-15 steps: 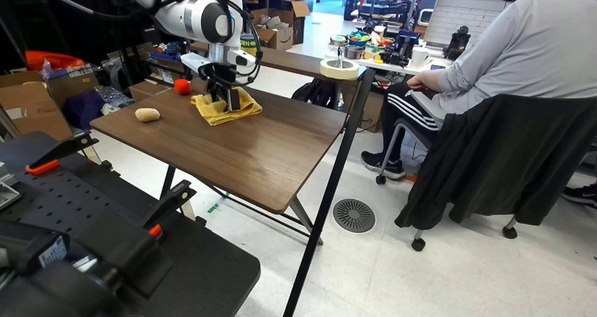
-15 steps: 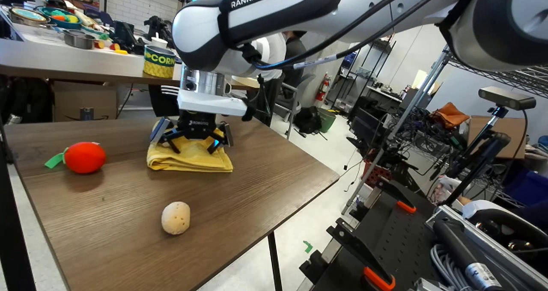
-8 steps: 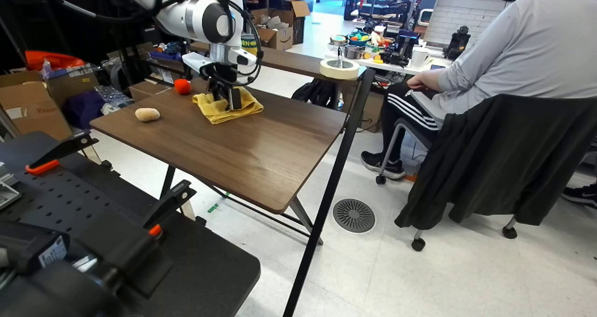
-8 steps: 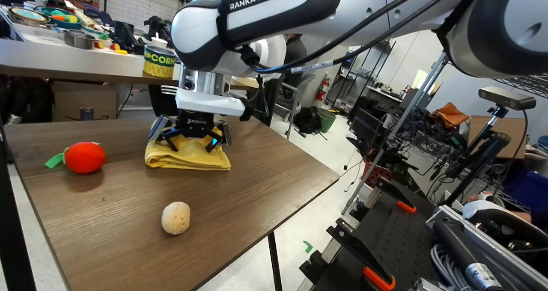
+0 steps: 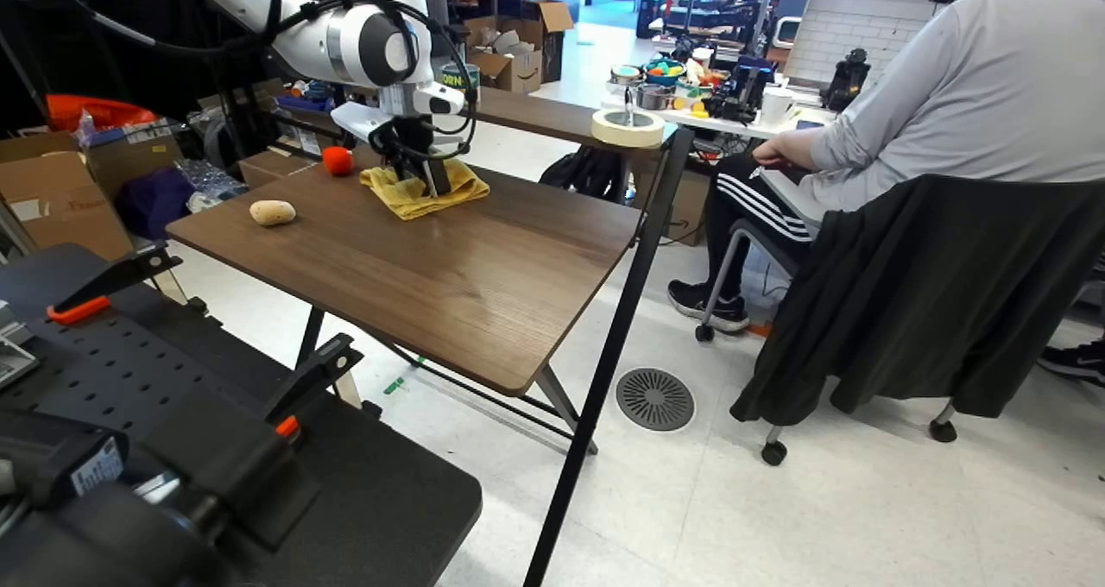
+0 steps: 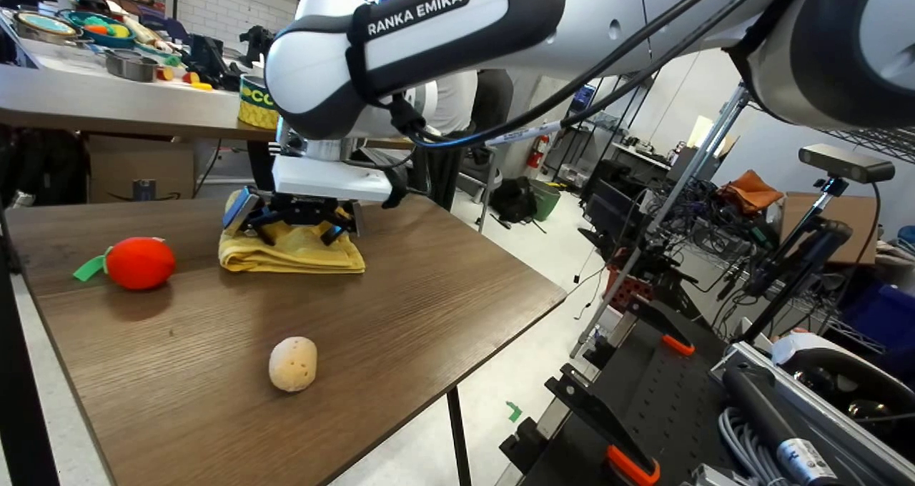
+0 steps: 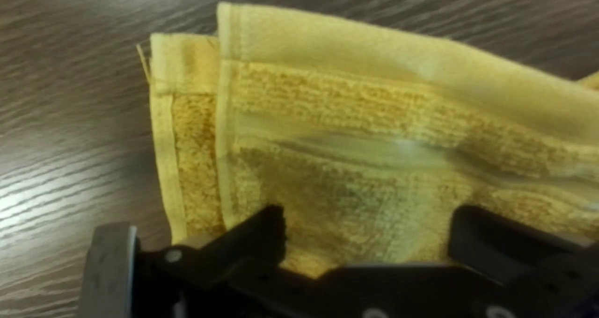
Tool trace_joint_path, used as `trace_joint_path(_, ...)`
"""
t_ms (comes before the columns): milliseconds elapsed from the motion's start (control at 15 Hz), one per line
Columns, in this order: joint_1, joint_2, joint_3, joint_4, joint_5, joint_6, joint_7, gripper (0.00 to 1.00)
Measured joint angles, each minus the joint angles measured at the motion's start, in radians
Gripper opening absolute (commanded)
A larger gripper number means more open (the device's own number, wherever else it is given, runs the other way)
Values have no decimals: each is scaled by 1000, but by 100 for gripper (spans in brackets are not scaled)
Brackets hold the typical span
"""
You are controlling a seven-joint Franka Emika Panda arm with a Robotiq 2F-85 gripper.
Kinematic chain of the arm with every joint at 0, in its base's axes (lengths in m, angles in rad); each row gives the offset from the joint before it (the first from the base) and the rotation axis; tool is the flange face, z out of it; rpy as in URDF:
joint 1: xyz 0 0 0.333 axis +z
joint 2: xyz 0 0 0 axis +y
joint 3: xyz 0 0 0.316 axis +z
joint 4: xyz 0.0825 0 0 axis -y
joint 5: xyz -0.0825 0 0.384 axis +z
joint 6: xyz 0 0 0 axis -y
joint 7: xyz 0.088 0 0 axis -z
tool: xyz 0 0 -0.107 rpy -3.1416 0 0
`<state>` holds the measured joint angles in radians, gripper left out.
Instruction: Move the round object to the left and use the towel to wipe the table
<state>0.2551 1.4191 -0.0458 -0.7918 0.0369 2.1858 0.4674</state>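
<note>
A yellow folded towel (image 5: 469, 186) lies on the brown table (image 5: 449, 285); it also shows in an exterior view (image 6: 297, 259) and in the wrist view (image 7: 327, 112). My gripper (image 6: 299, 239) points down onto the towel. In the wrist view the gripper (image 7: 367, 213) has its fingers well apart, with flat towel cloth below and between them. The tips appear to press on the cloth. A round red-orange object (image 6: 140, 263) with a green tab sits left of the towel in that exterior view. A rounded beige object (image 6: 293, 364) lies nearer that camera. Both are apart from the gripper.
A shelf behind the table bears a corn can (image 6: 257, 103) and a roll of tape (image 5: 628, 128). A dark cart with clamps (image 5: 319, 375) stands beside the table. A person (image 5: 967, 95) sits nearby. A black post (image 5: 604, 362) stands at the table's corner.
My gripper and the towel under it have slid together a short way across the table, left and back in an exterior view. The red-orange and beige objects have stayed in place.
</note>
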Motion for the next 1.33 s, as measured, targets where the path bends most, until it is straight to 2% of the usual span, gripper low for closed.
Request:
trace_joint_path(267, 22, 1, 3, 0, 0, 0, -3, 100)
trace_joint_path(600, -18, -31, -17, -61, 13, 0, 87, 100)
trace_joint_path(1000, -57, -160, -85, -300, 15, 35, 239, 100)
trace_joint_path(1333, -66, -271, -128, -551, 14, 239, 262, 100)
